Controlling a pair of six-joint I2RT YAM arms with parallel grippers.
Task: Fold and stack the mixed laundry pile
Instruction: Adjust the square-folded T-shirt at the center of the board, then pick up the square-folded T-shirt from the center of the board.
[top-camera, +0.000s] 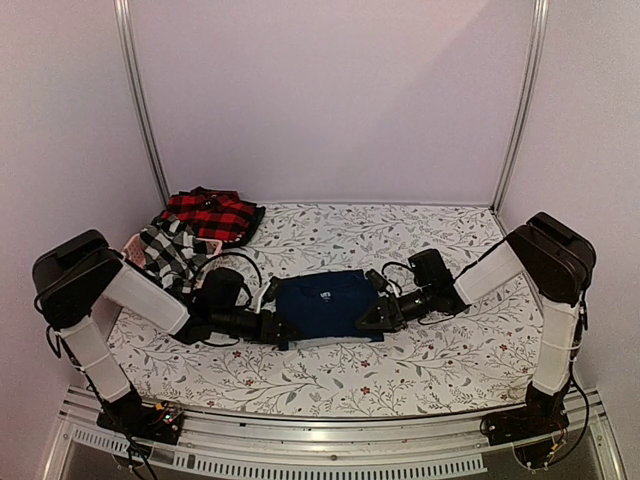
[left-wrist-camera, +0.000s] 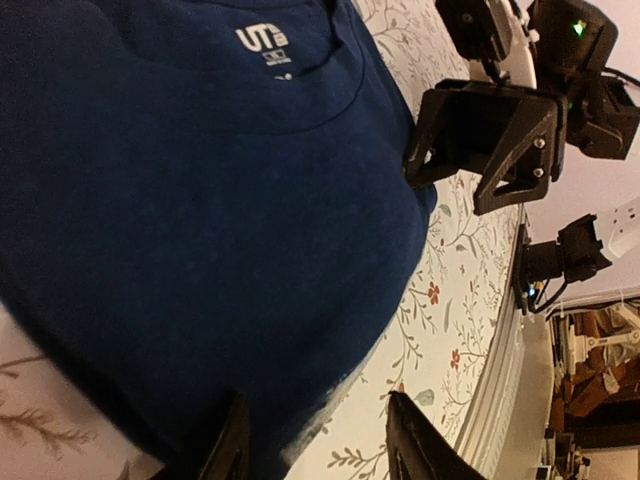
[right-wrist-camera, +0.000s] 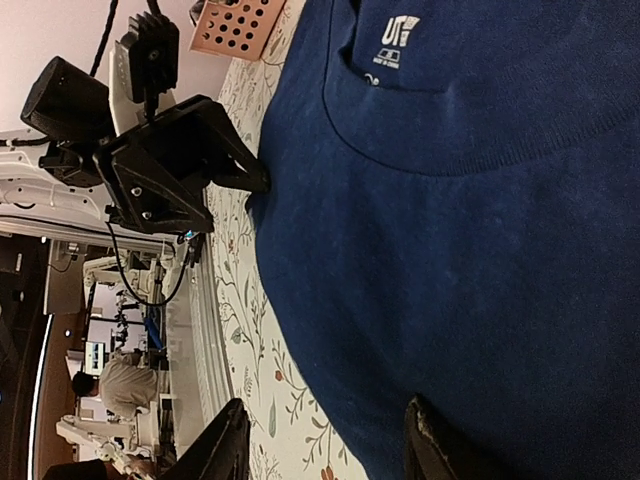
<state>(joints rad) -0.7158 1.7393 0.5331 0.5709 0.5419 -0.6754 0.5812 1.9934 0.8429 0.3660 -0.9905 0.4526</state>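
A folded navy blue garment (top-camera: 325, 300) with a white neck label lies flat in the middle of the table. My left gripper (top-camera: 287, 334) sits at its left edge. In the left wrist view the left gripper (left-wrist-camera: 313, 398) is open, one finger over the navy cloth (left-wrist-camera: 200, 200) and the other over bare table. My right gripper (top-camera: 373, 318) is at the garment's right edge. The right wrist view shows the right gripper (right-wrist-camera: 328, 404) open astride the navy hem (right-wrist-camera: 480, 230), holding nothing. A red-and-black plaid piece (top-camera: 212, 213) lies at the back left, next to a black-and-white checked shirt (top-camera: 170, 250).
The checked shirt spills out of a pink slotted basket (top-camera: 132, 245) at the far left, behind the left arm; its perforated wall (right-wrist-camera: 235, 25) shows in the right wrist view. Flowered table covering (top-camera: 450, 360) spreads on all sides. A metal rail (top-camera: 330, 440) runs along the near edge.
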